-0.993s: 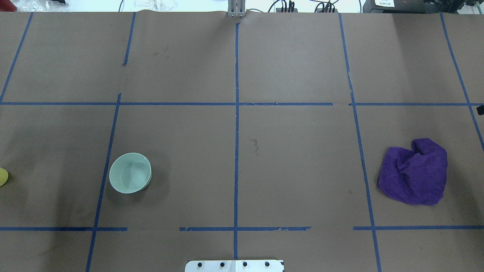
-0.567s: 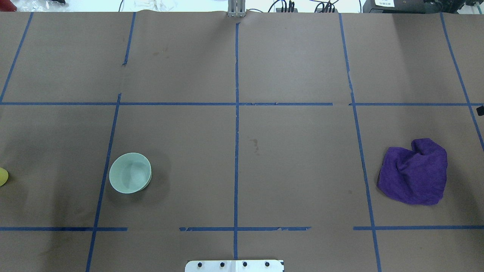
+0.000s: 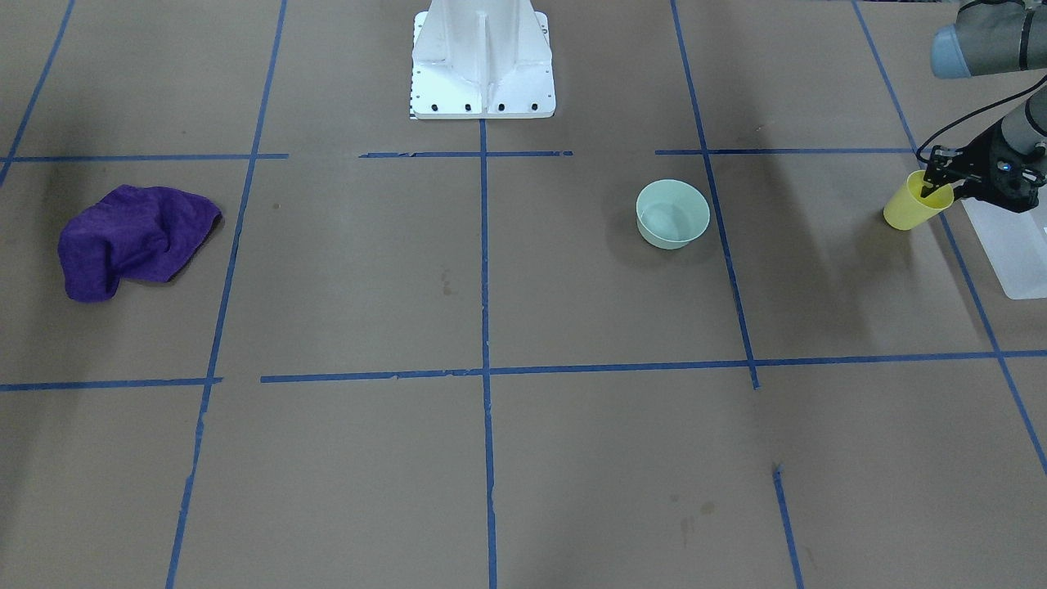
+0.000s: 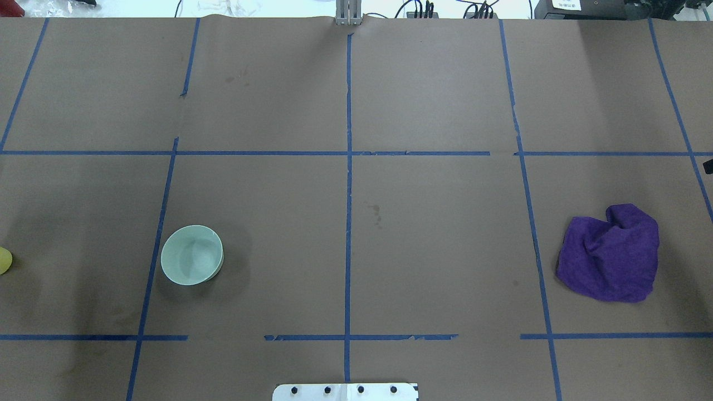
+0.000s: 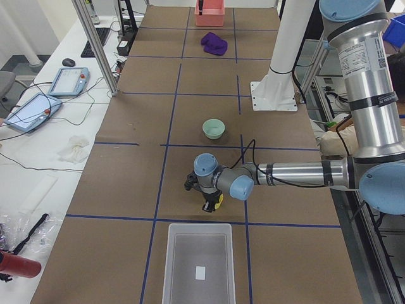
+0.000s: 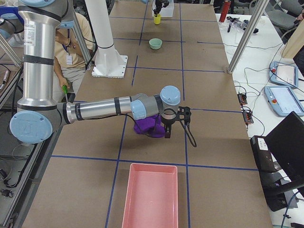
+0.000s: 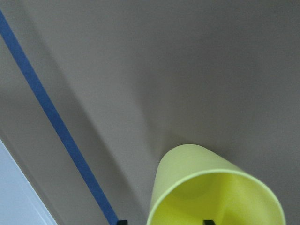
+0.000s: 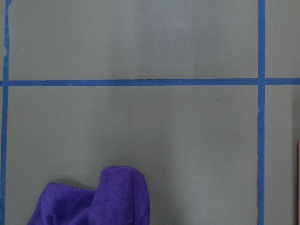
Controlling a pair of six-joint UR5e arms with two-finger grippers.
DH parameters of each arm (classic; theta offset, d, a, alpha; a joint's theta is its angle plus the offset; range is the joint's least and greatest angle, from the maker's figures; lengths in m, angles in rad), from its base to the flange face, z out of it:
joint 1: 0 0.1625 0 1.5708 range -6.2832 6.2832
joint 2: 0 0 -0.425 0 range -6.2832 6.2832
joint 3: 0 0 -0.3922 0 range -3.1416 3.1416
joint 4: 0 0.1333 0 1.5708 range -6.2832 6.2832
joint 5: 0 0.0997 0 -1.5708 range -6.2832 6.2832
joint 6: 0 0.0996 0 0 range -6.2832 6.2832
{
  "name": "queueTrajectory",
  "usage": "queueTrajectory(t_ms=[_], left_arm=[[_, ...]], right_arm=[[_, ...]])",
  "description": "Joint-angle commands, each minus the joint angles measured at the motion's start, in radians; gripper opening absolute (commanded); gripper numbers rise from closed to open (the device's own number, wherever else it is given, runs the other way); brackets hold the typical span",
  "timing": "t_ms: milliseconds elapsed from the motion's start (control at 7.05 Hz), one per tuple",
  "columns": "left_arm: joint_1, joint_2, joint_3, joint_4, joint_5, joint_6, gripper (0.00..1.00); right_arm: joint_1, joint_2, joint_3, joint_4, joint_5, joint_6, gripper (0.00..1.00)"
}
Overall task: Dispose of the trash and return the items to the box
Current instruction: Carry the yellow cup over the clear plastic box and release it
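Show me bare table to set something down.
Widest: the middle squares between the mint bowl and the purple cloth, beyond the base plate. The far row is bare. Crowded: left end, where left gripper, yellow cup and frosted bin cluster.

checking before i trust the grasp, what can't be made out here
left gripper on the yellow cup: clamped or not, the wrist view's bottom edge cuts off its fingertips, front view too small
right gripper: open or shut, seen only in the right side view
box: cut off by the front view's right edge
yellow cup overhead: a sliver at the left edge
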Motion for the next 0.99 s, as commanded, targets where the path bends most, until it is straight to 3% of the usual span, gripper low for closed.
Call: queueTrajectory(t_ms=[0,142,284,425,567,851], left_arm=[[-0.006,-0.005,-0.023,0.007,0.003,-0.041,0.00],[-0.016,-0.005,-0.062,0.011,0.005,-0.049,0.00],[-0.098,-0.004,-0.084,0.012,0.005,0.007,0.00],[-0.263,-0.004,-0.071,0.030,0.004,0.194,0.00],[-0.388,-0.008,-0.040,0.122,0.010,0.363,0.00],[-0.551,-0.077,0.076,0.169,0.066,0.568,0.00]], right_arm=[[0.000,-0.002,0.000,0.000,0.019,0.001,1.00],[0.000,-0.002,0.003,0.000,0.035,-0.001,1.00],[0.000,-0.002,0.002,0.002,0.066,-0.003,1.00],[-0.001,0.001,0.002,0.002,0.074,-0.003,1.00],[-0.001,0.003,0.002,0.011,0.107,0.000,1.00],[-0.003,0.001,0.000,0.041,0.123,0.001,1.00]])
